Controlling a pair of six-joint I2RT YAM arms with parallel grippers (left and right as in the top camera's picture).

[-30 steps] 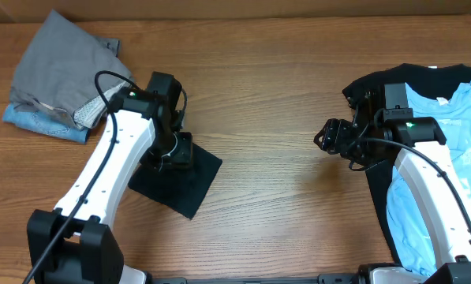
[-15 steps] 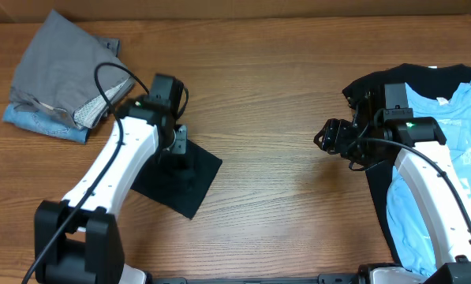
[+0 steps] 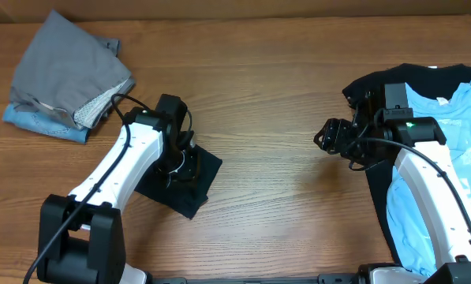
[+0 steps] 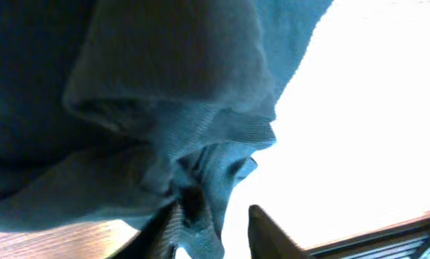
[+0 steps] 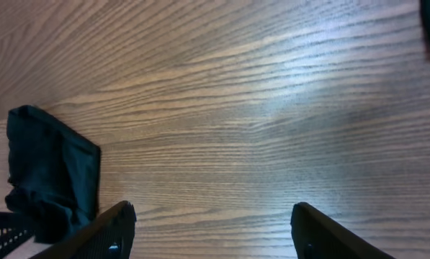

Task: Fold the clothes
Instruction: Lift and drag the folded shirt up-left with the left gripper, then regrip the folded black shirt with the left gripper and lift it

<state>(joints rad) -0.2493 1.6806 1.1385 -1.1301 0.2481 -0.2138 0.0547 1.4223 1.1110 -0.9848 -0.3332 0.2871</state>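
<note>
A folded dark teal garment (image 3: 170, 193) lies on the wooden table left of centre. My left gripper (image 3: 185, 164) is down on its right part. In the left wrist view the cloth (image 4: 164, 86) covers the left and upper part of the frame. The jaws (image 4: 215, 234) are partly open, with a bunched fold between them against the left finger and a bright gap by the right finger. My right gripper (image 3: 323, 138) hovers open and empty over bare table; its wrist view shows the jaws (image 5: 211, 230) wide apart and the dark garment (image 5: 52, 173) far off.
A folded stack sits at the back left, a grey garment (image 3: 61, 71) on top of a blue one (image 3: 30, 120). An unfolded heap lies at the right edge, with a black shirt (image 3: 377, 85) and a light blue shirt (image 3: 456, 134).
My left arm moved slightly toward the front right from above the dark garment's middle and lowered onto it. The cloth is now bunched under the left gripper. The right arm has not moved.
</note>
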